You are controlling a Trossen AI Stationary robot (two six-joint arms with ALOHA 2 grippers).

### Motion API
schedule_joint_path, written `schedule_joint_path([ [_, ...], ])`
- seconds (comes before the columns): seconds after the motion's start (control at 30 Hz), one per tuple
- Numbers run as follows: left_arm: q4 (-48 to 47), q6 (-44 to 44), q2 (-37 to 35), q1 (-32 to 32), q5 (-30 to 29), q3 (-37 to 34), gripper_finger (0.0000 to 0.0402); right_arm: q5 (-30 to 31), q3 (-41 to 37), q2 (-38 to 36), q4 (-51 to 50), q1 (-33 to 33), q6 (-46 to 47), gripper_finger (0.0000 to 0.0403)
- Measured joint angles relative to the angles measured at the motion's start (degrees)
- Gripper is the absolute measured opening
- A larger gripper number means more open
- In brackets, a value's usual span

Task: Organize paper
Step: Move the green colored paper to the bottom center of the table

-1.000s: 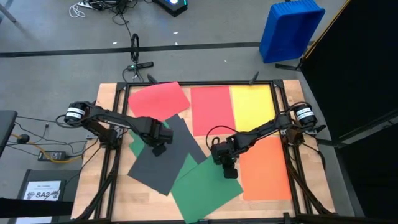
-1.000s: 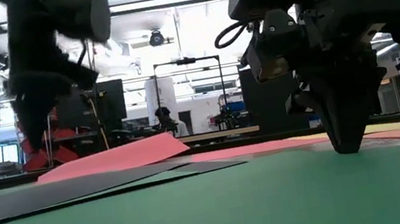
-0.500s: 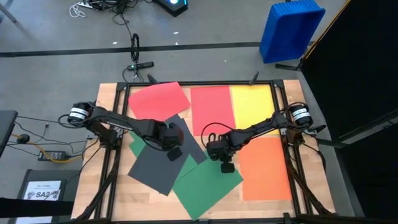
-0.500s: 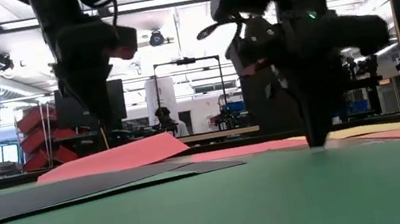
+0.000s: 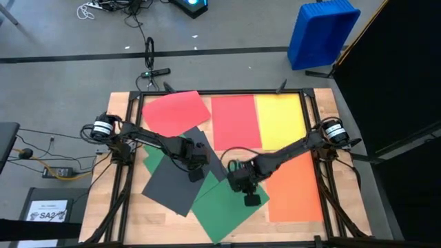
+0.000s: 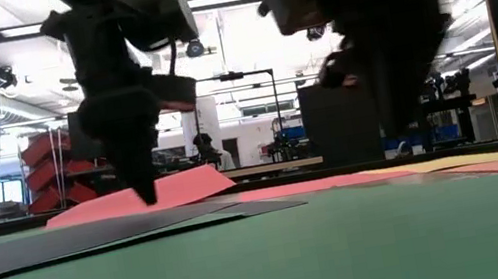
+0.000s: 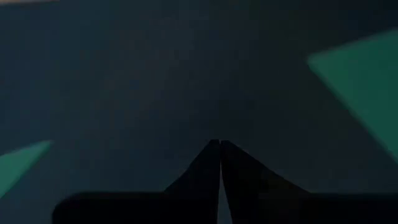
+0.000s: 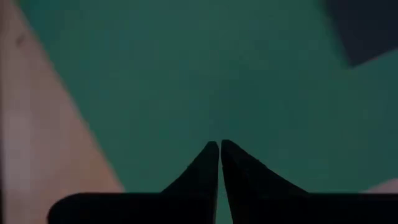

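Observation:
Coloured sheets lie on the table: a tilted red sheet [image 5: 176, 110], a second red sheet [image 5: 234, 120], a yellow one [image 5: 279, 117], an orange one [image 5: 295, 187], a dark grey one [image 5: 172, 180] and a large green one [image 5: 224, 207]. The dark grey sheet overlaps the large green one and another green sheet [image 5: 151, 160]. My left gripper [image 5: 196, 173] is shut and points down over the dark grey sheet [image 7: 155, 81]. My right gripper [image 5: 252, 200] is shut above the green sheet [image 8: 205, 74], near the orange sheet's edge, lifted in the low view. My left gripper [image 6: 149, 199] points down with its shut tips close over the dark grey sheet [image 6: 93, 238]; I cannot tell whether they touch it.
A black frame [image 5: 220, 91] runs around the wooden table. Bare wood [image 5: 158, 220] shows along the near edge. A blue bin [image 5: 320, 31] stands on the floor beyond the far right corner. A white printed sheet [image 5: 48, 212] lies off the table's near left.
My left gripper has moved toward the table's right and a little nearer, over the dark grey sheet. My right gripper, whose shut tips stood on the green sheet, has risen off it and shifted toward the near edge.

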Motion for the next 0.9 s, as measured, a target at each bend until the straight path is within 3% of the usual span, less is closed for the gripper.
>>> schedule_joint_path([
  [0.2, -5.9, -0.4, 1.2, -0.4, 3.0, 0.0, 0.0000, -0.2, -3.1, 0.0, 2.6, 2.3, 4.2, 0.0000],
  [0.43, -19.6, -3.5, 0.9, -3.4, 7.3, 0.0, 0.0000, -0.2, -5.8, 0.0, 2.4, 2.4, 5.5, 0.0000],
  [0.57, -22.5, -6.0, -0.6, -5.0, 7.2, 0.5, 0.0000, 0.0, -6.0, 0.0, 2.4, 2.4, 5.4, 0.0000],
  [0.7, -14.7, -6.0, -2.4, -6.5, 6.5, 3.4, 0.0000, -0.7, -6.0, 0.0, 2.4, 2.4, 5.4, 0.0000],
  [0.9, 4.0, 4.7, 0.6, -10.3, 10.7, 8.2, 0.0000, -2.3, -6.0, -0.1, 2.6, 4.8, 7.9, 0.0000],
])
